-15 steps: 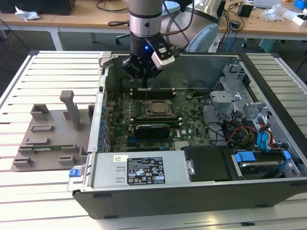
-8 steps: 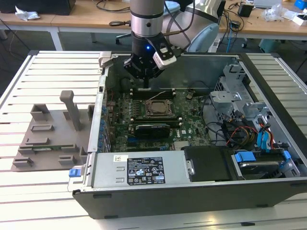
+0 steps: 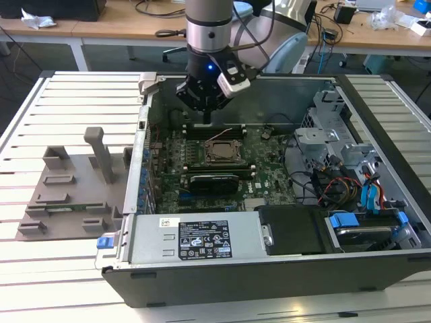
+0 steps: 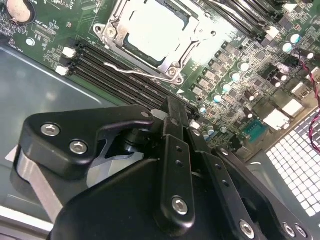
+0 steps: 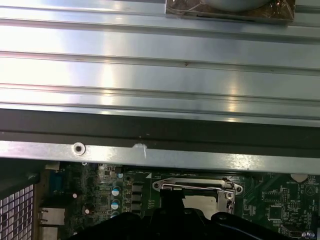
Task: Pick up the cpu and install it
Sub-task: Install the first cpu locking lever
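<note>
Cpu (image 4: 157, 31) sits in its socket — fingers (image 4: 172, 125) pinched together, empty, just above.

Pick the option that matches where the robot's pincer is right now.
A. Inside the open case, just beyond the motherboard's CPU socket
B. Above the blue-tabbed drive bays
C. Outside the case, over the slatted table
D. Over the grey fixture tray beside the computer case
A: in the exterior view the pincer hangs inside the open computer case, just behind the CPU socket on the motherboard.

Matt black gripper (image 4: 172, 120) over glossy green motherboard (image 4: 235, 55); the cpu (image 4: 155, 27) top is pale, smooth metal.
</note>
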